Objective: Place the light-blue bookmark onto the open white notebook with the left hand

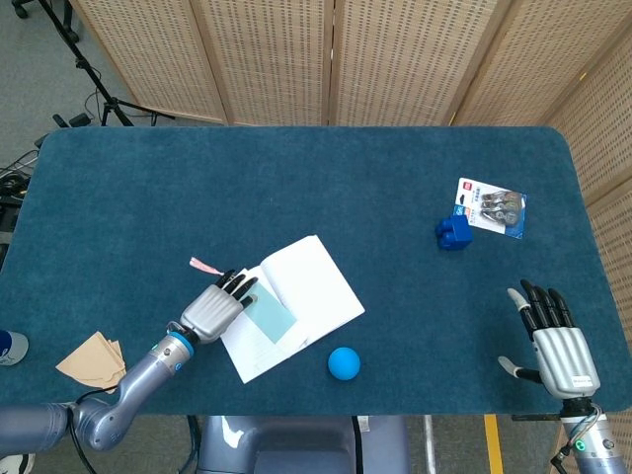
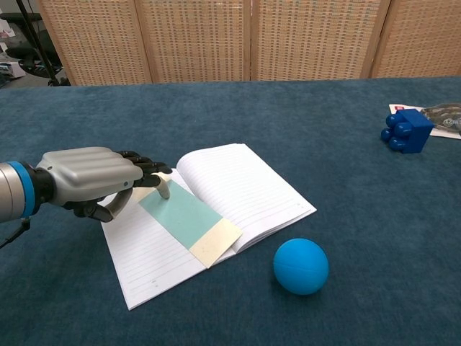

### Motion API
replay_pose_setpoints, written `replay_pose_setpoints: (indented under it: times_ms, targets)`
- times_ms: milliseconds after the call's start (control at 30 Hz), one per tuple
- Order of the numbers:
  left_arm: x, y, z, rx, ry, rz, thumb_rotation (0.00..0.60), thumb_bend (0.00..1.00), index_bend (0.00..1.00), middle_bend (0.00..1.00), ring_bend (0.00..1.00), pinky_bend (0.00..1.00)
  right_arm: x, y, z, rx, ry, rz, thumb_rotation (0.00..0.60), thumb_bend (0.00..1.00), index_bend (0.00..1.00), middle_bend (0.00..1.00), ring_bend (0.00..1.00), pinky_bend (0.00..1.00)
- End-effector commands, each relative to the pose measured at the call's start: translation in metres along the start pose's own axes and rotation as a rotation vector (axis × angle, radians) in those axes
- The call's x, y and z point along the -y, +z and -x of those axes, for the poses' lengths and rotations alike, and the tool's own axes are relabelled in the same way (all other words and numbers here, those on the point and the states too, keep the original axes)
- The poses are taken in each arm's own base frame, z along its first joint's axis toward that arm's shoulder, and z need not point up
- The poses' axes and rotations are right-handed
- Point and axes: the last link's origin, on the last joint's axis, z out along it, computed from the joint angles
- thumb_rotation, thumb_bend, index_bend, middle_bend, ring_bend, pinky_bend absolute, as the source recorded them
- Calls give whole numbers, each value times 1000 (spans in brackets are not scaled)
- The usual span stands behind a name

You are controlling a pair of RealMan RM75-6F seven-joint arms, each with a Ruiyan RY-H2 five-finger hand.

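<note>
The open white notebook (image 1: 314, 278) (image 2: 241, 182) lies near the table's front edge, left of centre. The light-blue bookmark (image 1: 270, 316) (image 2: 183, 215), with a cream end, lies slanted across the notebook's left page. My left hand (image 1: 211, 309) (image 2: 88, 176) is at the bookmark's upper left end, with its thumb tip pressing on that end and its fingers held above it. My right hand (image 1: 557, 347) is held above the table at the front right, fingers spread and empty; the chest view does not show it.
A blue ball (image 1: 344, 362) (image 2: 301, 266) sits just right of the notebook. A blue block (image 1: 453, 232) (image 2: 407, 130) and a blister pack (image 1: 492, 207) lie at the right. Tan cards (image 1: 91, 357) and a pink scrap (image 1: 204, 265) lie left of the notebook.
</note>
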Motion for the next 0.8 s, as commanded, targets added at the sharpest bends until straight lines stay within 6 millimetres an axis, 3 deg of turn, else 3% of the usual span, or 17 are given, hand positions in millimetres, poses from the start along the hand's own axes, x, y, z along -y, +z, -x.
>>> replay_pose_setpoints:
  times_ms: [33, 800]
  targets:
    - [-2, 3, -1, -2, 2, 1, 600, 1000, 211, 0, 0, 1, 0, 0, 0, 1, 0, 0, 600, 91, 0, 0, 0, 0]
    - [-11, 13, -4, -16, 7, 11, 600, 1000, 211, 0, 0, 1, -1, -1, -2, -6, 9, 0, 600, 91, 0, 0, 0, 0]
